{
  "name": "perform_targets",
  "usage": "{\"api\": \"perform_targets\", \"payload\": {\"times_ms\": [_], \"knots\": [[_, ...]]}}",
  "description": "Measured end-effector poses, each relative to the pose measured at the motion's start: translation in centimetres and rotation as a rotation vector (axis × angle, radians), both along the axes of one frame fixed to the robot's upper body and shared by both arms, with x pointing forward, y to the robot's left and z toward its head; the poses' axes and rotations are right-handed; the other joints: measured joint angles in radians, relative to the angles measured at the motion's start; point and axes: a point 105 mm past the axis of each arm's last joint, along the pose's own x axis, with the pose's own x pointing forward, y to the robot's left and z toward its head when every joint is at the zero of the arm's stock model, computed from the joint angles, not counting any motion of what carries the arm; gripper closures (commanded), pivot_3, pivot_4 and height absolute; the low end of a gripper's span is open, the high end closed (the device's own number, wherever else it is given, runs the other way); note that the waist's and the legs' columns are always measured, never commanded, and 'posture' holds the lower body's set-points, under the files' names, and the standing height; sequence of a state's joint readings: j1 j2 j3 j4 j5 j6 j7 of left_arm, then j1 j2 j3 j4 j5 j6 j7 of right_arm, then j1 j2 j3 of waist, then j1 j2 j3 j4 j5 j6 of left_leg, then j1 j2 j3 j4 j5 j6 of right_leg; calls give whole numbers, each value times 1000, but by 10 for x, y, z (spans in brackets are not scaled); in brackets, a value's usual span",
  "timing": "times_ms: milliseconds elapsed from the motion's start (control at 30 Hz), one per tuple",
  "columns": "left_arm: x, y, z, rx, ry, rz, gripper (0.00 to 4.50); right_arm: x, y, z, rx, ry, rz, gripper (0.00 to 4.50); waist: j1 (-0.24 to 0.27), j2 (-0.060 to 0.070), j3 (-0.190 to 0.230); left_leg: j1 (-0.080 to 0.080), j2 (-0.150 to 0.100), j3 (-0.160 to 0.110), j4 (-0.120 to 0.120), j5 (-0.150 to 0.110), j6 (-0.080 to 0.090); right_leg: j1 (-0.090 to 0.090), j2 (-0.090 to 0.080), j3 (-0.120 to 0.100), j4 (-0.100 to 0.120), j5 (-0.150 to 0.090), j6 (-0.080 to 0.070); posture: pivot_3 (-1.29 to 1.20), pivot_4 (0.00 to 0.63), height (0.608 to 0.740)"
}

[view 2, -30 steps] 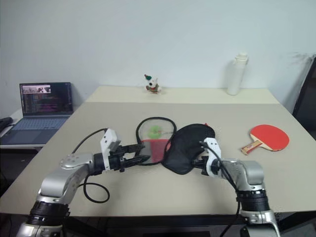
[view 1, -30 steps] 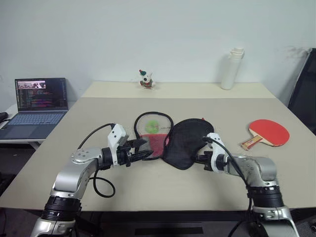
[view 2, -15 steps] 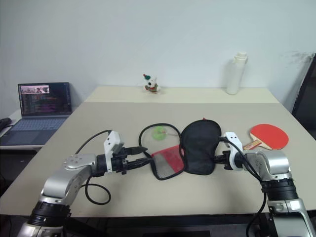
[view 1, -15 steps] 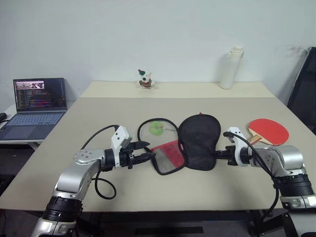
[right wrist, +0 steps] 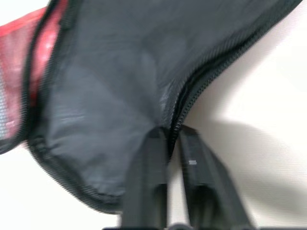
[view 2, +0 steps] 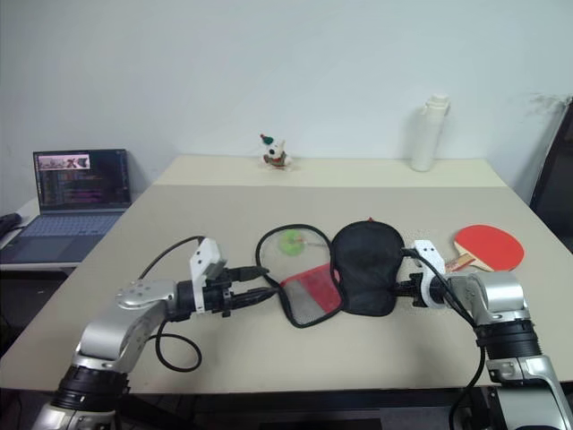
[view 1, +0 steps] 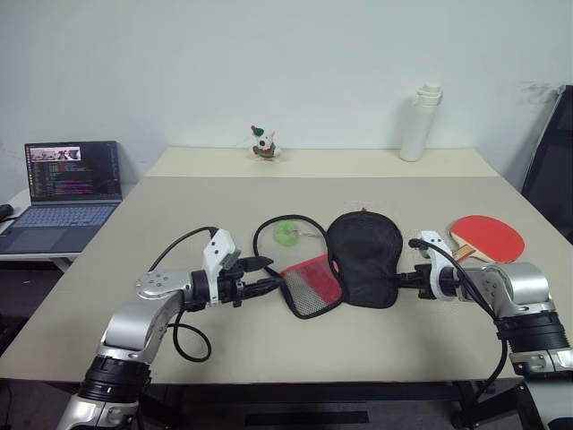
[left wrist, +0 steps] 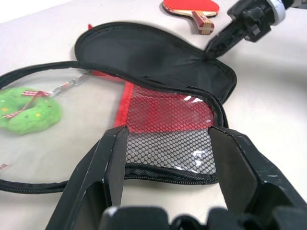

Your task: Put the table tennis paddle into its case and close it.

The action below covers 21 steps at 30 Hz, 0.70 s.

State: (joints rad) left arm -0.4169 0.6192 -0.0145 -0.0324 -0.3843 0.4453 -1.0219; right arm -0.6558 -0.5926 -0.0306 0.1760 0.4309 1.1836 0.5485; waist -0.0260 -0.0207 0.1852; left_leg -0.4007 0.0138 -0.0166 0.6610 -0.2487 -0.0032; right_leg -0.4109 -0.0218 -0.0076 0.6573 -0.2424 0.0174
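Note:
The case lies spread open in the middle of the table, its black half (view 1: 364, 260) on the right and its red mesh half (view 1: 313, 282) on the left. Its green fuzzy charm (view 1: 286, 235) rests inside a black loop behind them. My left gripper (view 1: 271, 276) is part open across the narrow end of the red mesh half (left wrist: 168, 143). My right gripper (view 1: 400, 279) pinches the black half's zip edge (right wrist: 184, 103), fingers nearly together. The table tennis paddle (view 1: 488, 236) lies red face up to the right, just behind my right wrist.
A white bottle (view 1: 419, 124) and a small toy figure (view 1: 262, 143) stand at the back of the table. A laptop (view 1: 67, 184) sits open on a side table to the left. A black chair (view 1: 551, 166) is at the right edge.
My right gripper has moved right, dragging the black half with it, so the case has spread open. The red mesh half now stretches out from my left gripper, which has stayed in place.

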Motion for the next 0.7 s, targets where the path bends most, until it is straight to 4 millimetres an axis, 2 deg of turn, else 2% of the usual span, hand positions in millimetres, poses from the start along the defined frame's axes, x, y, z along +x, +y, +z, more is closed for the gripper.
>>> {"api": "perform_targets", "payload": {"times_ms": [100, 267, 400, 533, 700], "knots": [[0, 0, 0, 3, -2, 2, 1616, 0, -11, 9, -5, -38, -38, 1720, 0, 1, 1, 0, 0, 0, 0, 0, 0, 0, 0, 0, 0, 0, 0, 0, 150, 740], [0, 0, 0, 4, -12, -2, 1616, 1, -25, 37, 8, -146, -120, 38, 1, 1, 1, 0, 0, 0, 0, 0, 0, 0, 0, 0, 0, 0, 0, 0, 150, 740], [1, -1, -3, 3, 0, -16, 1616, 14, -52, 44, -81, -252, -345, 38, 0, 1, 1, 0, 0, 0, 0, 0, 0, 0, 0, 0, 0, 0, 0, 0, 150, 740], [6, -5, -2, 2, 2, -40, 1616, 24, -79, 31, -151, -264, -618, 38, 0, 1, 1, 0, 0, 2, 0, 0, 0, 0, 0, 1, 1, 0, 0, 0, 150, 740], [12, -8, 3, 17, -22, -64, 1616, 38, -83, 25, -156, -263, -780, 38, -4, 2, 1, 0, 0, 4, -1, 0, 0, -2, 1, 4, 1, 0, 0, 0, 150, 740]]}}
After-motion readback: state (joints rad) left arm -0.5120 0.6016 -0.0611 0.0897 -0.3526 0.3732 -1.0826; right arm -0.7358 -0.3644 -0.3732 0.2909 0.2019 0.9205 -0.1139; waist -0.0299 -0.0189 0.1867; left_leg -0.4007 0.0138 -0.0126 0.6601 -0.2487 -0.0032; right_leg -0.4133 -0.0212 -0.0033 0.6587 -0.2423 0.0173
